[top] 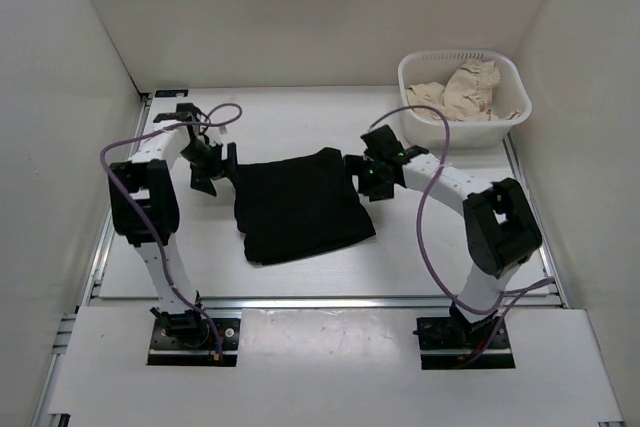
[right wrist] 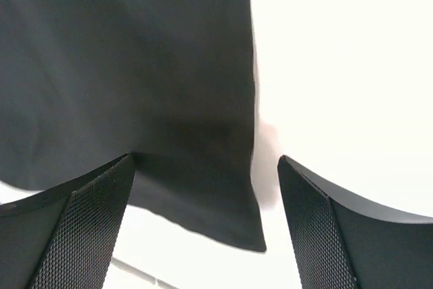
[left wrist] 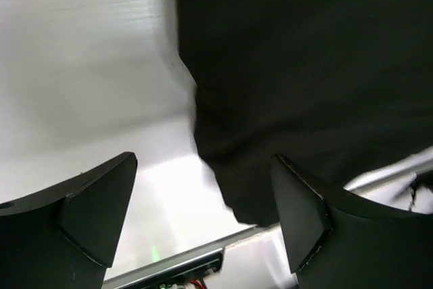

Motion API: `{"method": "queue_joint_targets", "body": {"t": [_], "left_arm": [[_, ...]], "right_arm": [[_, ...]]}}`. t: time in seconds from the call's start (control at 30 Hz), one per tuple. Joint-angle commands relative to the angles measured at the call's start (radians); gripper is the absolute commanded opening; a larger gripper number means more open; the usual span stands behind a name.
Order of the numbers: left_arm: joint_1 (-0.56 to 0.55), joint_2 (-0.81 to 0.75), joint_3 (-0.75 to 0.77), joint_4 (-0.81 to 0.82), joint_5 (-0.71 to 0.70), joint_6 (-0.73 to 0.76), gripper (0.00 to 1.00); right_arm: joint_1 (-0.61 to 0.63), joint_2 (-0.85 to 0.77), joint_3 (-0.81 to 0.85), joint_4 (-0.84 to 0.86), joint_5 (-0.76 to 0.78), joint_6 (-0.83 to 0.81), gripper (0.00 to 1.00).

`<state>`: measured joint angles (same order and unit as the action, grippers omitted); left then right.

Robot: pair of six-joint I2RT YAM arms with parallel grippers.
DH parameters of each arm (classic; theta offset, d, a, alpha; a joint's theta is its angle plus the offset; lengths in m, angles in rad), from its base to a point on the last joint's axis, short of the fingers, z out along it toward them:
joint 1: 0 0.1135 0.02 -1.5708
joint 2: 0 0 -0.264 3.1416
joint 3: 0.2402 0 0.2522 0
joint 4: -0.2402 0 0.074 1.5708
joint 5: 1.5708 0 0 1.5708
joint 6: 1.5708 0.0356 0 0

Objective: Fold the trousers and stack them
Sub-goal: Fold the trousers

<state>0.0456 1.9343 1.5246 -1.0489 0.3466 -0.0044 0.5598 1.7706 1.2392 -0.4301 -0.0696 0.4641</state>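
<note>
"Two sets of fingers, then. How did they stand?"

"Both were spread wide, with nothing gripped between them. The left fingers (top: 218, 173) hung just beside the left edge of the black soft fabric trousers (top: 300, 205). The right fingers (top: 362, 175) hung just beside the right edge."

"And where were the trousers?"

"They were folded into a rough square and lay flat near the middle of the smooth white table (top: 300, 117), between the two arms. The left wrist view showed dark cloth filling the upper right, with pale table beside it. The right wrist view showed a corner of the cloth between the fingers and bare table to one side."

"What about the room?"

"Plain white walls (top: 60, 77) closed in the table on the left, back and right. A metal rail (top: 330, 302) ran along the near edge. At the far right corner sat a white plastic basket (top: 450, 133) holding crumpled beige cloth (top: 465, 87), well apart from the trousers."
</note>
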Motion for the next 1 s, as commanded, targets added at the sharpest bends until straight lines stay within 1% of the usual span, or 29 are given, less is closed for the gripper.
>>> {"method": "queue_joint_targets", "body": {"t": [0.0, 0.03, 0.1, 0.13, 0.17, 0.23, 0.27, 0.3, 0.33, 0.37, 0.4, 0.43, 0.47, 0.5, 0.57, 0.63, 0.67, 0.7, 0.73, 0.77, 0.8, 0.83, 0.9, 0.93, 0.97], "left_arm": [[-0.001, 0.087, -0.024, 0.0, 0.093, 0.004, 0.9], [-0.001, 0.106, -0.024, 0.0, 0.124, 0.004, 0.88], [-0.01, 0.164, 0.009, 0.0, 0.187, 0.004, 0.84], [-0.01, 0.182, 0.023, 0.0, 0.187, 0.004, 0.81], [-0.025, 0.224, 0.043, 0.0, 0.198, 0.004, 0.69], [-0.039, 0.262, 0.12, -0.01, 0.209, 0.004, 0.49], [-0.039, 0.296, 0.147, -0.019, 0.224, 0.004, 0.41], [-0.039, 0.313, 0.204, -0.019, 0.233, 0.004, 0.28], [-0.039, 0.327, 0.232, -0.019, 0.233, 0.004, 0.26], [-0.039, 0.34, 0.256, -0.028, 0.233, 0.004, 0.26], [-0.039, 0.362, 0.281, -0.028, 0.244, 0.004, 0.26], [-0.039, 0.371, 0.323, -0.039, 0.258, 0.004, 0.24], [-0.039, 0.38, 0.344, -0.039, 0.258, 0.004, 0.24], [-0.049, 0.394, 0.365, -0.049, 0.27, 0.004, 0.24], [-0.049, 0.394, 0.407, -0.063, 0.27, 0.004, 0.24], [-0.049, 0.382, 0.39, -0.063, 0.246, 0.004, 0.32], [-0.049, 0.373, 0.376, -0.063, 0.246, 0.004, 0.41], [-0.049, 0.364, 0.365, -0.063, 0.236, 0.004, 0.47], [-0.049, 0.345, 0.355, -0.063, 0.236, 0.004, 0.51], [-0.049, 0.335, 0.33, -0.072, 0.226, 0.004, 0.55], [-0.049, 0.306, 0.318, -0.072, 0.226, 0.004, 0.65], [-0.049, 0.287, 0.306, -0.082, 0.226, 0.004, 0.69], [-0.035, 0.24, 0.252, -0.082, 0.213, 0.004, 0.74], [-0.026, 0.183, 0.234, -0.082, 0.204, 0.004, 0.75], [-0.003, 0.154, 0.198, -0.082, 0.193, 0.004, 0.79]], "right_arm": [[-0.018, -0.134, -0.136, 0.163, -0.241, -0.012, 0.9], [-0.03, -0.148, -0.205, 0.184, -0.277, -0.012, 0.9], [-0.018, -0.169, -0.26, 0.233, -0.315, -0.002, 0.88], [-0.009, -0.169, -0.318, 0.257, -0.325, 0.011, 0.88], [0.008, -0.18, -0.348, 0.284, -0.334, 0.051, 0.84], [0.02, -0.18, -0.423, 0.367, -0.334, 0.103, 0.79], [0.02, -0.18, -0.435, 0.388, -0.334, 0.138, 0.73], [0.02, -0.18, -0.435, 0.404, -0.334, 0.148, 0.7], [0.02, -0.18, -0.435, 0.415, -0.334, 0.148, 0.66], [0.02, -0.18, -0.435, 0.43, -0.334, 0.157, 0.61], [0.02, -0.171, -0.435, 0.441, -0.334, 0.171, 0.53], [0.02, -0.159, -0.423, 0.47, -0.346, 0.182, 0.49], [0.02, -0.12, -0.423, 0.49, -0.387, 0.197, 0.45], [0.029, -0.099, -0.402, 0.505, -0.406, 0.22, 0.44], [0.038, -0.047, -0.356, 0.505, -0.415, 0.22, 0.44], [0.038, -0.037, -0.346, 0.496, -0.397, 0.22, 0.44], [0.038, -0.037, -0.346, 0.487, -0.385, 0.22, 0.44], [0.029, -0.049, -0.346, 0.487, -0.384, 0.22, 0.47], [0.029, -0.06, -0.346, 0.487, -0.384, 0.22, 0.56], [0.02, -0.06, -0.357, 0.475, -0.384, 0.22, 0.62], [0.006, -0.088, -0.357, 0.455, -0.384, 0.193, 0.76], [-0.003, -0.106, -0.368, 0.432, -0.374, 0.18, 0.81], [-0.038, -0.152, -0.38, 0.345, -0.331, 0.15, 0.89], [-0.053, -0.208, -0.38, 0.311, -0.317, 0.113, 0.96], [-0.093, -0.238, -0.38, 0.224, -0.3, 0.094, 0.99]]}}
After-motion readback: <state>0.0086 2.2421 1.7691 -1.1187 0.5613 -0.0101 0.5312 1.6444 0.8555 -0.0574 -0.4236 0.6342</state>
